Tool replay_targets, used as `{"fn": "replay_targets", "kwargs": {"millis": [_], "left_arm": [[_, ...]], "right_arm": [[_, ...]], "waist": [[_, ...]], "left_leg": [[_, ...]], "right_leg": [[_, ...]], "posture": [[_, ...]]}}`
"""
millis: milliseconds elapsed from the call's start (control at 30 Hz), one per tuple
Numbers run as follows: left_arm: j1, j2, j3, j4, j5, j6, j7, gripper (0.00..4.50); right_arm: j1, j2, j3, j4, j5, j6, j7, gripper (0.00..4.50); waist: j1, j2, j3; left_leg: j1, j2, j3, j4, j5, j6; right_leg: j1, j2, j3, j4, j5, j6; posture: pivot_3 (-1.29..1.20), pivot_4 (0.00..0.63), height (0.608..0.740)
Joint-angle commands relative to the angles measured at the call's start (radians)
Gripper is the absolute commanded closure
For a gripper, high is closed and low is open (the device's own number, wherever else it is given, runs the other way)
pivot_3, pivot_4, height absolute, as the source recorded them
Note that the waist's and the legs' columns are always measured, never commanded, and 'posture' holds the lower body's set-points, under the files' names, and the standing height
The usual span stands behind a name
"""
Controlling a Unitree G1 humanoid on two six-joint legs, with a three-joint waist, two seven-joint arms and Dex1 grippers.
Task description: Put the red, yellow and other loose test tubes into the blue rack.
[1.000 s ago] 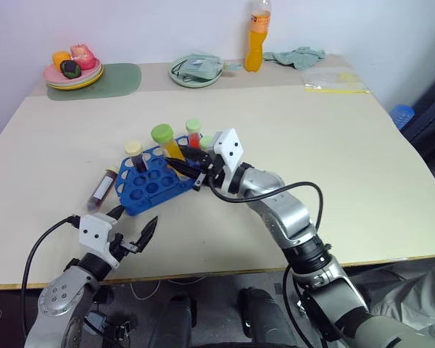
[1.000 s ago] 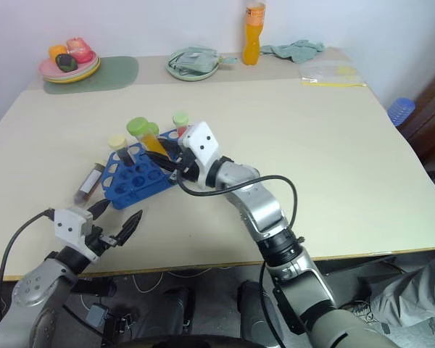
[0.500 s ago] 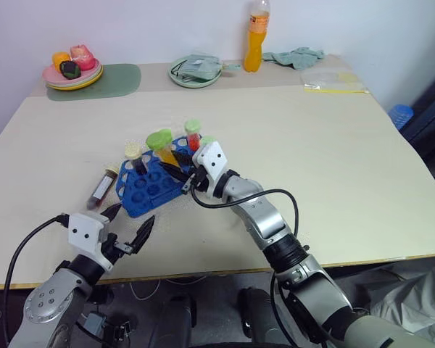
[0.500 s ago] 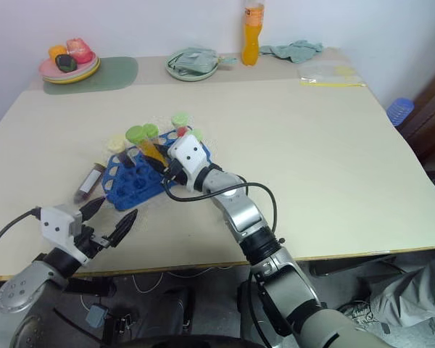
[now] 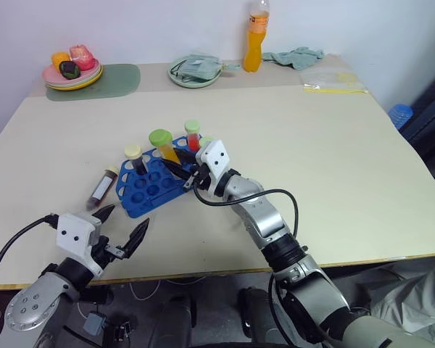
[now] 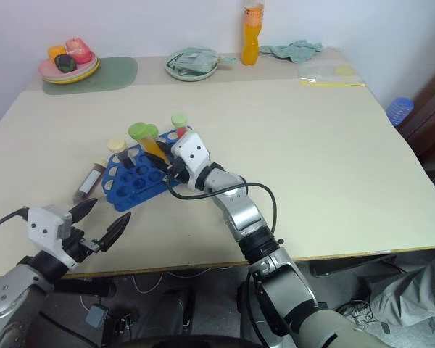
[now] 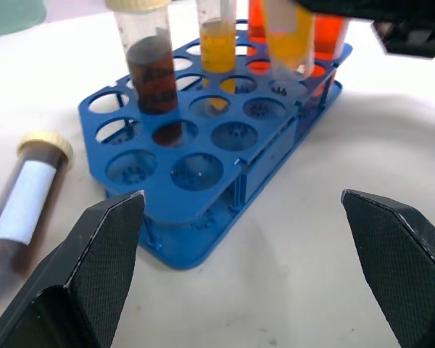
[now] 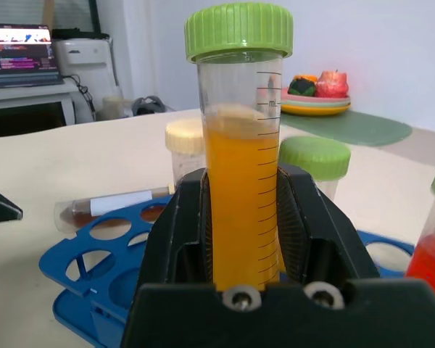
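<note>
One yellow tube [image 5: 164, 147] is the thing the coming move turns on. From the left eye view, the right gripper [image 5: 183, 170] is clamped on its lower body; the green cap seems to lean up and away from the fingers toward the robot's left, but the long axis is close to upright over the blue rack [image 5: 154, 183]. Its foot lies right at the fingertips, above the rack's holes; whether it has entered a hole I cannot tell. Just beyond the gripper a red tube [image 5: 193, 135] stands in the rack, and a cream-capped dark tube [image 5: 135, 157] stands in a hole farther along on the tube's far side. Another dark tube [image 5: 101, 188] lies flat on the table [image 5: 312, 159], beyond the rack from the right gripper and nearer the left gripper [image 5: 119, 230], whose fingers stand wide apart with nothing between them.

The right eye view shows the same layout.

From the left wrist view, the rack lies straight ahead between the spread fingers [image 7: 94, 261], and the lying tube sits just outside one finger, its long axis running roughly along the gripper's line.

From the right wrist view, the pads [image 8: 299, 225] press both sides of the yellow tube, which rises straight out of the grip with rack holes below it. Judged from this, the tube needs only lining up before it goes down.
</note>
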Motion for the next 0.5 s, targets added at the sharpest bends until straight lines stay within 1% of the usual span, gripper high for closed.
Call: {"fn": "replay_targets", "kwargs": {"millis": [33,500], "left_arm": [[-0.002,0.006,0.012,-0.019,-0.009,-0.028,-0.02,0.0],[-0.003,-0.012,-0.015,0.012,0.021,-0.065,-0.034,0.0]], "right_arm": [[-0.018,0.022,-0.012,0.03,-0.017,-0.068,-0.017,3.75],[-0.034,0.061,-0.033,0.18,-0.061,-0.206,-0.073,3.75]], "waist": [[0.0,0.0,0.0],[-0.001,0.0,0.0]], "left_leg": [[0.0,0.0,0.0,0.0,0.0,0.0],[0.001,0.0,0.0,0.0,0.0,0.0]], "right_leg": [[0.0,0.0,0.0,0.0,0.0,0.0],[0.0,0.0,0.0,0.001,0.0,0.0]], "posture": [[0.0,0.15,0.74],[0.0,0.15,0.74]]}}
